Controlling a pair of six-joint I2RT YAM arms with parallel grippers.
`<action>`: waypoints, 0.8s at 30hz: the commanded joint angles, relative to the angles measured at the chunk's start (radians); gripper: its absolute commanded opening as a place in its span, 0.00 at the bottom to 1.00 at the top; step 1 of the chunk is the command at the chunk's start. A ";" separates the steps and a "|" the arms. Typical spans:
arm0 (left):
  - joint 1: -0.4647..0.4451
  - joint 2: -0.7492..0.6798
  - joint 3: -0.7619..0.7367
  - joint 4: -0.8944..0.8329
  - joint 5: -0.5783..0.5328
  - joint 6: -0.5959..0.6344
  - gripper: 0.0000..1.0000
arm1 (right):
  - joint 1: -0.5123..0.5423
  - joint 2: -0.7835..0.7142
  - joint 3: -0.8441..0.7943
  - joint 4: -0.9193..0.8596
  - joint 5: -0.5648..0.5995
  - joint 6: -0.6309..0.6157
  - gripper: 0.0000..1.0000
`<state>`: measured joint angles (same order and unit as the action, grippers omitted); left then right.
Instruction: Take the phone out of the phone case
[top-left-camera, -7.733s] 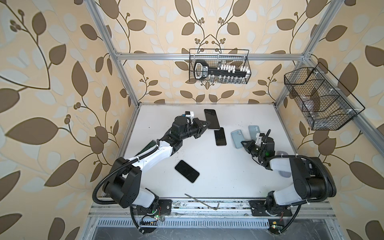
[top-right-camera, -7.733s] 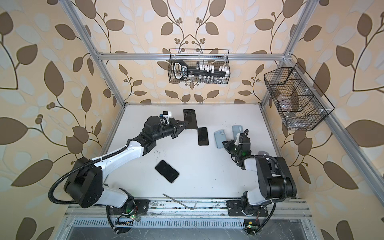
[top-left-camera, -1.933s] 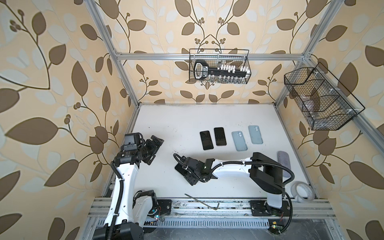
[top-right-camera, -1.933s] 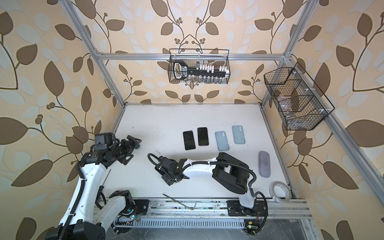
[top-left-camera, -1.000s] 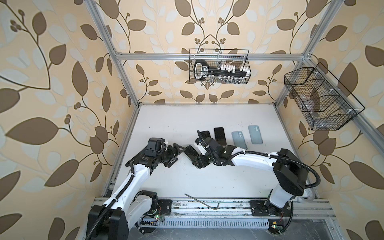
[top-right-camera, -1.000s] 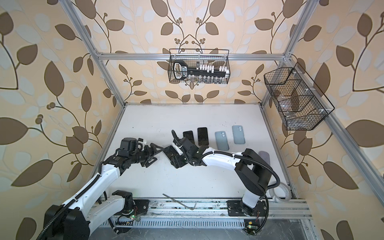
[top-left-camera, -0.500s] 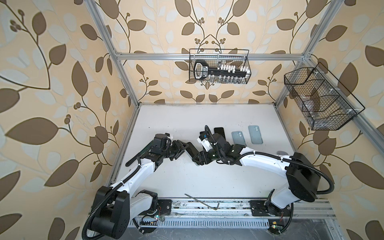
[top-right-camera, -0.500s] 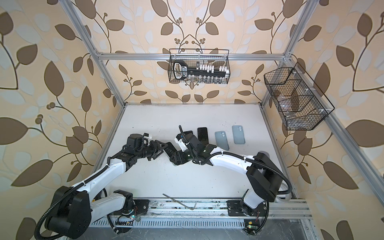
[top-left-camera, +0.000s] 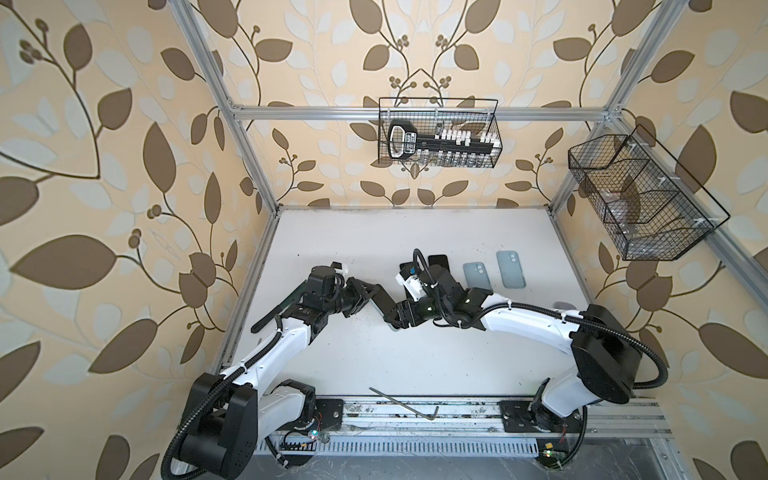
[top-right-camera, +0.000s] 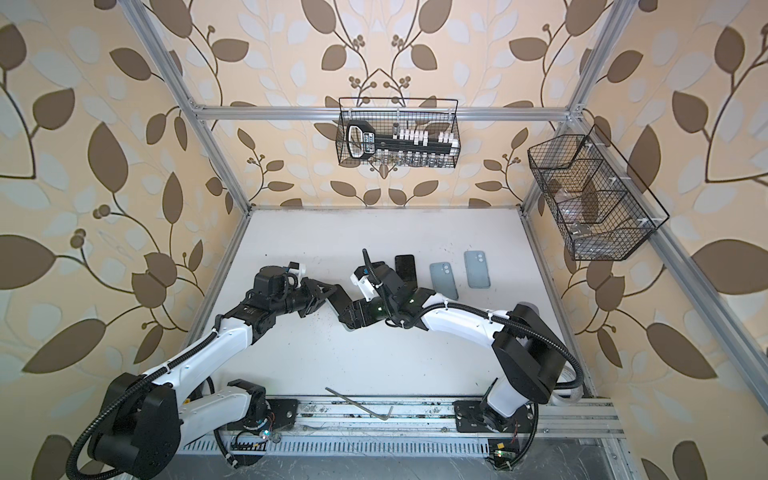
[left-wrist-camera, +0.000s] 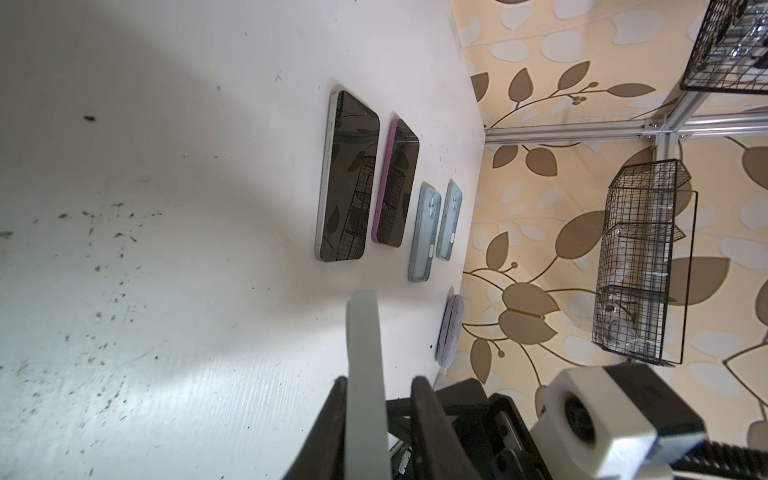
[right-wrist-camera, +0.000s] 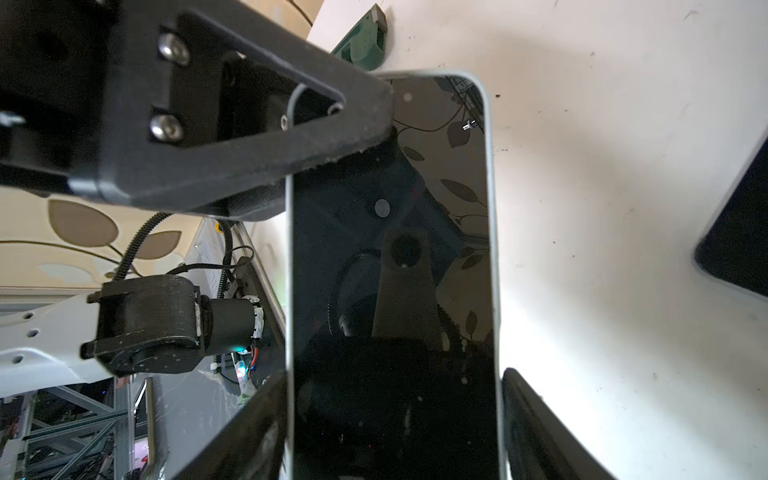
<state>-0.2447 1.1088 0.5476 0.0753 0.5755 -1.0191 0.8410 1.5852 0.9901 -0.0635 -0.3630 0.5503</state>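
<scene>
Table (top-left-camera: 415, 232): white and flat. Every place below is told from it.
Right gripper (right-wrist-camera: 392, 386): up above the middle of the table, a little toward its left side. Its jaws press on the two long sides of the cased phone near one short end, so it is holding the phone off the table.
Left gripper (left-wrist-camera: 378, 386): also above the table, at the phone's other short end. One finger (right-wrist-camera: 249, 137) lies over a corner of the screen. In the left wrist view a slit shows beside the phone's edge, so you cannot tell if this gripper has really pinched it.
Cased phone (right-wrist-camera: 390, 270): in the air over the table, between the two grippers. Its dark screen faces the right wrist camera.
Spare things: a silver-edged phone (left-wrist-camera: 347, 178), a purple-edged phone (left-wrist-camera: 397, 183), a blue case (left-wrist-camera: 424, 232) and a second blue case (left-wrist-camera: 451, 220) lie flat in a row toward the back of the table, well apart from the job.
Case rim (right-wrist-camera: 492, 249): a thin pale lip along the screen's sides.
How it will handle: the phone looks stiff, light and smooth. Its glass could crack if it drops on the table. The case looks soft and bendy, so it should peel off.
Where to hold: grip the phone by its long sides. Have the other gripper catch the lip at a corner, not the glass.
Watch out: if both grippers squeeze phone and case together, nothing will come apart.
</scene>
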 joint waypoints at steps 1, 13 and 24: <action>-0.016 -0.026 -0.004 0.038 0.014 0.007 0.21 | -0.008 0.002 -0.001 0.070 -0.038 0.015 0.60; -0.030 -0.056 0.002 0.112 -0.003 -0.059 0.00 | -0.027 -0.032 -0.029 0.098 -0.024 0.029 0.74; -0.031 -0.162 0.017 0.289 -0.173 -0.179 0.00 | -0.177 -0.268 -0.109 0.106 -0.057 0.075 1.00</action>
<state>-0.2691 0.9730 0.5407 0.1932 0.4538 -1.1374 0.7082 1.3712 0.9192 0.0040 -0.3725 0.5858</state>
